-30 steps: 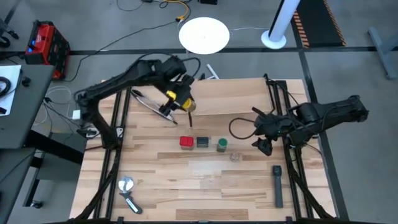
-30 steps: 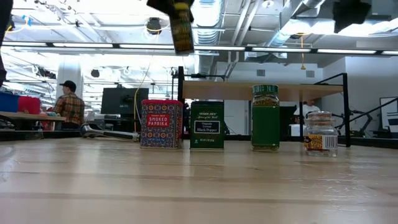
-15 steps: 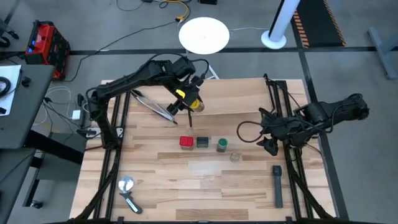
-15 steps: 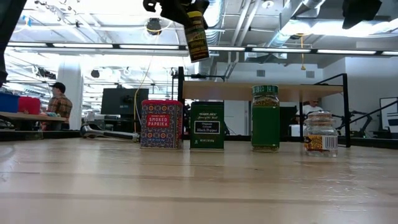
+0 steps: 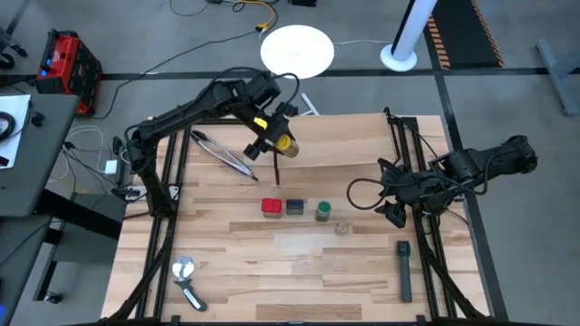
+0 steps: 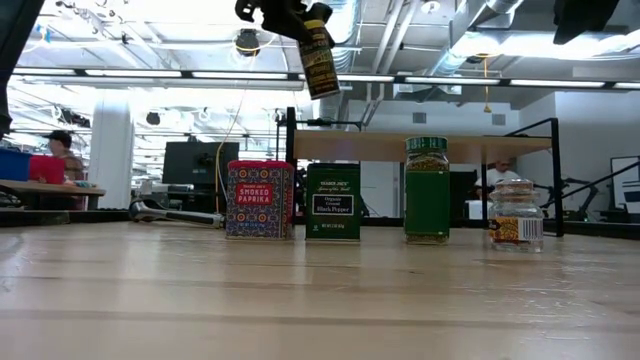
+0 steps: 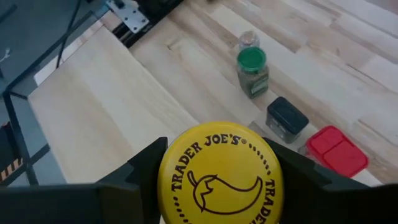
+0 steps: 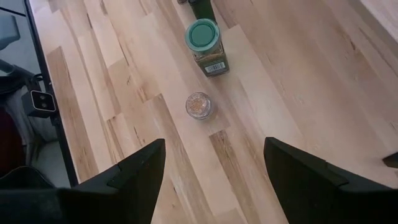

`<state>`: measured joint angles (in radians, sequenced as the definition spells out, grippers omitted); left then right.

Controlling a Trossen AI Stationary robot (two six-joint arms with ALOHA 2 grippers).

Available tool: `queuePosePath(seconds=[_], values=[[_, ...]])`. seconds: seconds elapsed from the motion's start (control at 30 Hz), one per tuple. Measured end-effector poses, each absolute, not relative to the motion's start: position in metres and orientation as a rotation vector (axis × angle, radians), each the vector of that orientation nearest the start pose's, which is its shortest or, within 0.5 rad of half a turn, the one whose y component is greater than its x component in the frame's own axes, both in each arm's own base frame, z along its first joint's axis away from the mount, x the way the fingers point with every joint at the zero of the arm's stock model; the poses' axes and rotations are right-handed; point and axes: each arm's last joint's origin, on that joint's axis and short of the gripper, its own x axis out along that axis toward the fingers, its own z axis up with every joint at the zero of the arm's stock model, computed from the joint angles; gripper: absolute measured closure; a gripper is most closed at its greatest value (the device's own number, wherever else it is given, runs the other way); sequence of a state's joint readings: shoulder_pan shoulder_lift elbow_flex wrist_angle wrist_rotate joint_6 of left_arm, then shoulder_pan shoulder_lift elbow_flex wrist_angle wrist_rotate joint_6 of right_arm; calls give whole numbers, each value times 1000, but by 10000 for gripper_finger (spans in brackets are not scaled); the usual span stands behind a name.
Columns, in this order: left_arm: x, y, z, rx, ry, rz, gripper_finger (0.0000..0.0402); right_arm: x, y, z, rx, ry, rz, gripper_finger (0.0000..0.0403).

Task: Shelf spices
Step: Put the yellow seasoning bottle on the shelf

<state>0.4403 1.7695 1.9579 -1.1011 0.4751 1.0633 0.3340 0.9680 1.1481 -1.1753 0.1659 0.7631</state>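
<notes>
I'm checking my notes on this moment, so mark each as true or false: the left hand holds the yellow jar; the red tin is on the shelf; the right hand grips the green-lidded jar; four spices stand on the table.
1. The left hand holds the yellow jar: true.
2. The red tin is on the shelf: false, it stands on the table.
3. The right hand grips the green-lidded jar: false, it is open and empty.
4. Four spices stand on the table: true.

Spices: five – yellow jar [image 5: 284, 143], red tin [image 5: 271, 207], grey tin [image 5: 295, 207], green-lidded jar [image 5: 323, 211], clear jar [image 5: 343, 227]. Shelf [image 5: 344, 140]: one.
</notes>
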Motion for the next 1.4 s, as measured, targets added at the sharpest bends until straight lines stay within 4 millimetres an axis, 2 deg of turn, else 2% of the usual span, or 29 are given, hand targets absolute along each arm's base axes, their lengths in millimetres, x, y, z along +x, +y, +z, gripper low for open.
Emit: queuePosePath(seconds=[0.2,0.4,0.53,0.67,0.9,1.4], values=[[336,144,389,591,692,-443,203,146,46,343,454,961,-219,126],[349,152,365,573,797,-440,203,146,45,343,454,963,-220,126],[356,155,356,541,846,-418,203,145,45,342,466,971,-233,126],[361,155,360,410,869,-348,203,144,45,341,485,981,-253,126],[358,151,377,311,847,-303,203,143,44,339,480,996,-273,126],[360,154,372,220,866,-269,203,143,44,339,475,992,-278,126]])
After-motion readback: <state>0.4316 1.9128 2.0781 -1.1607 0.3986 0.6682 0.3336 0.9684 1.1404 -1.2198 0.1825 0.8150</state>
